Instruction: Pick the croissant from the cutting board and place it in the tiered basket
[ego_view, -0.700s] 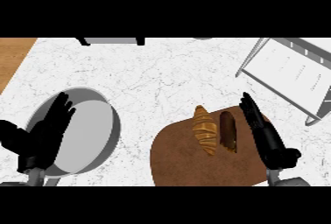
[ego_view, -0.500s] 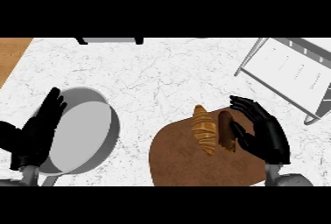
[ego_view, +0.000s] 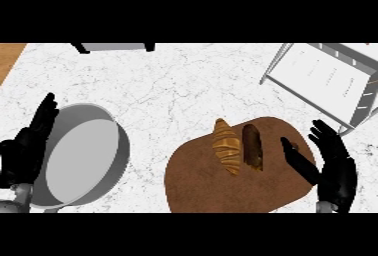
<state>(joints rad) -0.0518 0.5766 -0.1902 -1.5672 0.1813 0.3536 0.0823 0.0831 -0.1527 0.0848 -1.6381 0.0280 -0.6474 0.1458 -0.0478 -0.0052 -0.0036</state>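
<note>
**Head view: croissant on the cutting board, basket bare**

Head view shows the tiered basket (ego_view: 325, 80) at the tabletop's far right corner, its white shelf holding nothing. A grey pan (ego_view: 81, 155) sits near the left edge, nothing inside it. The croissant (ego_view: 227, 146) lies on the brown cutting board (ego_view: 221, 190) near the tabletop's near edge, beside a dark oblong item (ego_view: 253, 146). The right hand (ego_view: 332, 167) hovers over the board's right side, fingers straight and spread, holding nothing. The left hand (ego_view: 29, 145) is open at the pan's left rim. The tabletop (ego_view: 170, 85) is white marble; a wooden strip (ego_view: 9, 57) shows at its far left corner.
</note>
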